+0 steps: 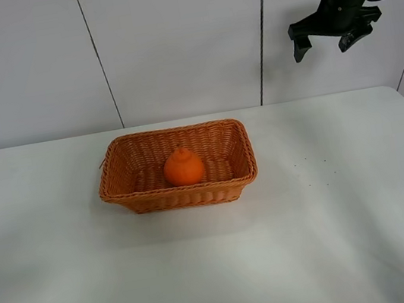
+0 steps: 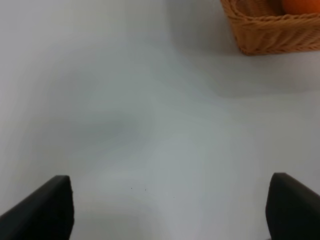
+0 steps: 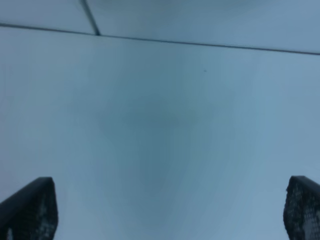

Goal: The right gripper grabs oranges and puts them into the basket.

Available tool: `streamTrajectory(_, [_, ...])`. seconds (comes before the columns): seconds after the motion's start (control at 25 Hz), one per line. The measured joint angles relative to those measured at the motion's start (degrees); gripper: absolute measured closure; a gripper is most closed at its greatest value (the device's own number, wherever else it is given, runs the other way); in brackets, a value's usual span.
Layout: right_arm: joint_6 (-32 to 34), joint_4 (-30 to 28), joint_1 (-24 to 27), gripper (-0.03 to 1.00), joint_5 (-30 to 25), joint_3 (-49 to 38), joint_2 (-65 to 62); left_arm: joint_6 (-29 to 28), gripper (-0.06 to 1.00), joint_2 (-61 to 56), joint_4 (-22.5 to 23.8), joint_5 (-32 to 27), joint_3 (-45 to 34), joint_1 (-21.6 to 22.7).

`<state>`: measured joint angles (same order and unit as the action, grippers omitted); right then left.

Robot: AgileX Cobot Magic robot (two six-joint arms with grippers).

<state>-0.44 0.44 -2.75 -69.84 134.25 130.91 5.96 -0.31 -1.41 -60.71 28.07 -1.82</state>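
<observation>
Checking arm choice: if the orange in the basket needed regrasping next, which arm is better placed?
Probably left: the left gripper sits low with basket and orange near. The right gripper hangs high, far right.

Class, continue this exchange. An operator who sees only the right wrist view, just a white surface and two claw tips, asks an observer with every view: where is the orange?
Observer: The orange sits inside the basket.
Operator: Where is my claw?
Observer: The right claw hangs high, off to the basket's right, open and empty.
Operator: And the left claw?
Observer: Open over the table, with the basket's corner in its view.
</observation>
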Motion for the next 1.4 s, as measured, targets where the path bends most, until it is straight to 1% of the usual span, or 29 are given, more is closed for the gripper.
streamTrajectory(0.2, [0.0, 0.63, 0.05, 0.28, 0.0, -3.42, -2.81, 0.0, 0.06, 0.0, 0.0, 0.0, 0.0, 0.0])
streamTrajectory(0.32, [0.0, 0.53, 0.05, 0.28, 0.0, -8.24, -6.91, 0.0, 0.06, 0.0, 0.0, 0.0, 0.0, 0.0])
streamTrajectory(0.44, [0.0, 0.7, 0.05, 0.28, 0.05, -15.51, -12.37, 0.0, 0.06, 0.0, 0.0, 0.0, 0.0, 0.0])
streamTrajectory(0.52, [0.0, 1.28, 0.05, 0.28, 0.09, -21.53, -17.68, 0.0, 0.06, 0.0, 0.0, 0.0, 0.0, 0.0])
streamTrajectory(0.64, [0.0, 2.05, 0.05, 0.28, 0.15, -33.37, -27.58, 0.0, 0.06, 0.0, 0.0, 0.0, 0.0, 0.0])
streamTrajectory(0.68, [0.0, 2.05, 0.05, 0.28, 0.15, -33.37, -27.58, 0.0, 0.06, 0.0, 0.0, 0.0, 0.0, 0.0])
streamTrajectory(0.84, [0.0, 2.37, 0.05, 0.28, 0.15, -50.03, -41.78, 0.0, 0.06, 0.0, 0.0, 0.0, 0.0, 0.0])
streamTrajectory(0.88, [0.0, 2.54, 0.05, 0.28, 0.15, -55.73, -45.95, 0.0, 0.06, 0.0, 0.0, 0.0, 0.0, 0.0])
streamTrajectory(1.08, [-0.46, 3.05, 0.05, 0.28, 0.4, -78.13, -66.29, 0.0, 0.06, 0.0, 0.0, 0.0, 0.0, 0.0])
streamTrajectory(1.12, [-0.99, 3.05, 0.05, 0.28, 1.27, -82.6, -71.5, 0.0, 0.06, 0.0, 0.0, 0.0, 0.0, 0.0])
streamTrajectory(1.2, [-1.97, 3.07, 0.05, 0.28, 5.53, -90.62, -79.86, 0.0, 0.06, 0.0, 0.0, 0.0, 0.0, 0.0])
streamTrajectory(1.28, [-2.17, 3.07, 0.05, 0.28, 9.12, -96.76, -88.07, 0.0, 0.06, 0.0, 0.0, 0.0, 0.0, 0.0])
streamTrajectory(1.36, [-2.17, 3.13, 0.05, 0.28, 11.04, -101.5, -96.82, 0.0, 0.06, 0.0, 0.0, 0.0, 0.0, 0.0])
streamTrajectory(1.4, [-2.21, 3.12, 0.05, 0.28, 11.11, -103.49, -100.96, 0.0, 0.06, 0.0, 0.0, 0.0, 0.0, 0.0])
